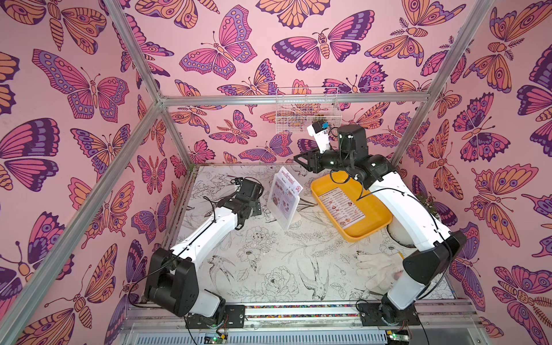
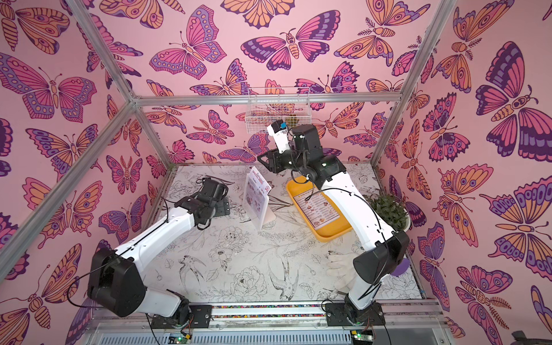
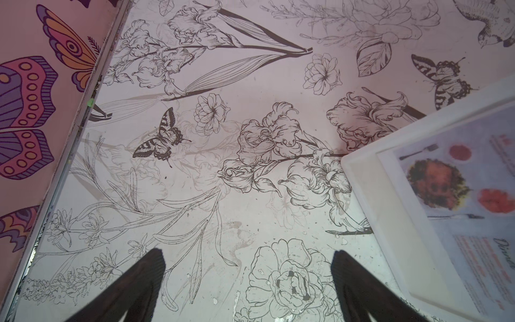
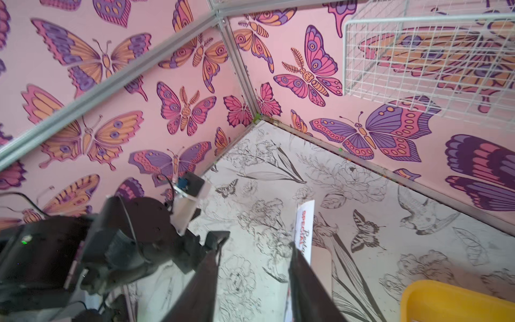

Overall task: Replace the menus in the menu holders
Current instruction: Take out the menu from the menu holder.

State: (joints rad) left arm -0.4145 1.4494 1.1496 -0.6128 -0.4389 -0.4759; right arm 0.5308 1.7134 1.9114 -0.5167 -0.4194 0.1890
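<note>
Inside menu holder (image 1: 292,216), special menu (image 1: 282,198), upright

White arms (image 1: 206,227), blk joints (image 1: 171,277), blk cables (image 1: 385,189).

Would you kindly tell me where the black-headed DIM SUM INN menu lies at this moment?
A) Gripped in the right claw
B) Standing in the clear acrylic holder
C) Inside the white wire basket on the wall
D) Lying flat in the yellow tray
D: the DIM SUM INN menu lies flat inside the yellow tray, while the clear holder carries the red-headed menu.
</note>
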